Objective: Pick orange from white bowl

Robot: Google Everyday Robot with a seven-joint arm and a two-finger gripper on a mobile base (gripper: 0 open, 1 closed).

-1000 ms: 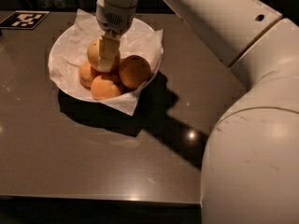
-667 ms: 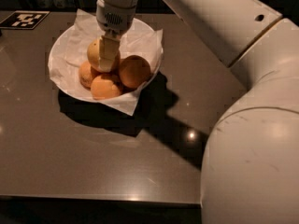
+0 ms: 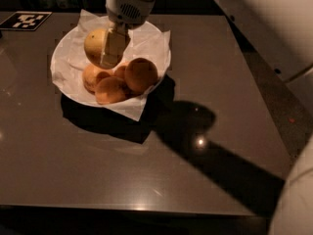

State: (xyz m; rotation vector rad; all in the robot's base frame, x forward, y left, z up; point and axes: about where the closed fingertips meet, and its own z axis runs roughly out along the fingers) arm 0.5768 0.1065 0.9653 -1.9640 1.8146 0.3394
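Camera view, item count: one wide, shallow white bowl (image 3: 60, 80) lined with crinkled white paper, standing on one dark glossy table (image 3: 73, 165). One pale yellow-orange round orange (image 3: 94, 45) with a small dark stem dot. One deeper-orange round fruit (image 3: 141, 75) at the bowl's right. Two smaller flattened orange fruits (image 3: 111, 90) at the bowl's front, plus one further piece partly hidden between them. One black-and-white square marker (image 3: 24, 20) at the table's far left corner.

Arm pose: the white robot arm (image 3: 254, 28) enters from the upper right and points steeply down over the bowl. The two-finger gripper (image 3: 104, 54) hangs over the bowl's rear-left part, clamped on the orange; one pale finger (image 3: 112, 45) crosses the fruit's near face. The orange sits above the other fruits, within the bowl's outline.
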